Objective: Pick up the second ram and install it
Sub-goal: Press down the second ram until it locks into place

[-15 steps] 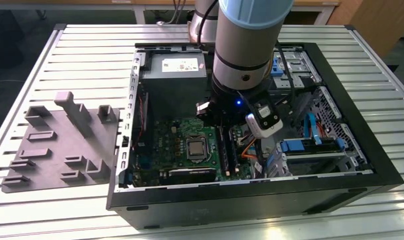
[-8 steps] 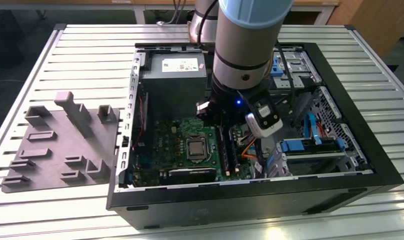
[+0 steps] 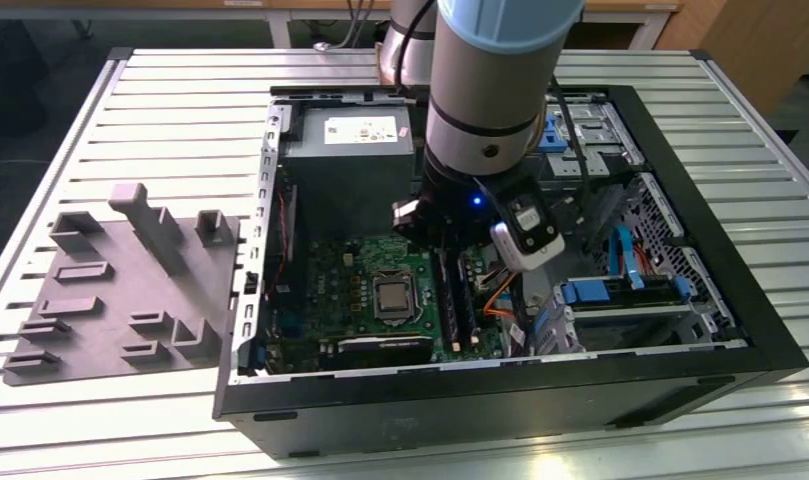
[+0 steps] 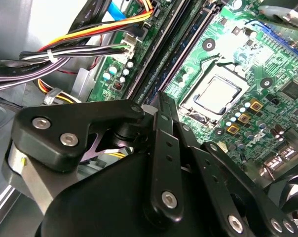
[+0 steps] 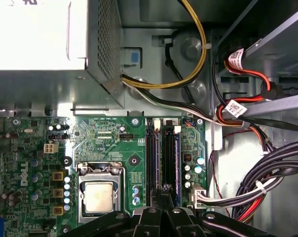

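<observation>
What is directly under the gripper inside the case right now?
Under the gripper lie the black memory slots on the green motherboard, beside the CPU socket. The fingers cover the slots' near end, and they are shut with no ram between them.

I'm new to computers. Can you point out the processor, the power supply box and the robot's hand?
Processor (image 5: 98, 196): first wrist view, middle of its metal lid.
Power supply box (image 3: 348, 140): exterior view, its grey top face.
Hand (image 4: 161, 106): second wrist view, between its fingertips.
</observation>
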`<state>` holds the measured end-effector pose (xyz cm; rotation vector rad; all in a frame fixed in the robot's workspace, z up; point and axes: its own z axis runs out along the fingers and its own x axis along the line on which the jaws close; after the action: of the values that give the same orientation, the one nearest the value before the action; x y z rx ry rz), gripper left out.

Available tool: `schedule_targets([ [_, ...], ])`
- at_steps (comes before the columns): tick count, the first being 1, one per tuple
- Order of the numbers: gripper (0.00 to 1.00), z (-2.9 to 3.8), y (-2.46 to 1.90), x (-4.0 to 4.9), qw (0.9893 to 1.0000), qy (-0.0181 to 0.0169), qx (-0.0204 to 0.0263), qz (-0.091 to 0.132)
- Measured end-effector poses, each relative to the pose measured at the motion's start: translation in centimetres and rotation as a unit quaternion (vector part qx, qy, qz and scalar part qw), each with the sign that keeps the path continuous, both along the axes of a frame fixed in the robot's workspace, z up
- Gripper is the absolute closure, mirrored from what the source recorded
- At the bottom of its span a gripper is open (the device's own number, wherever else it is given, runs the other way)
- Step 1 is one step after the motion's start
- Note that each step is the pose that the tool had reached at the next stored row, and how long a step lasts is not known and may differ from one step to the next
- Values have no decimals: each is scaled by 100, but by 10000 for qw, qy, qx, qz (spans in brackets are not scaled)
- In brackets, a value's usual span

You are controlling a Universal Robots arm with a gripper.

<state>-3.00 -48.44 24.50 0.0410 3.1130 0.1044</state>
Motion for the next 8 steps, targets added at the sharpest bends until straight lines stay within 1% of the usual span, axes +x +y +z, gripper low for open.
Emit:
schedule_targets([
  [8, 89, 0, 31, 0, 10000, 0, 0, 0],
])
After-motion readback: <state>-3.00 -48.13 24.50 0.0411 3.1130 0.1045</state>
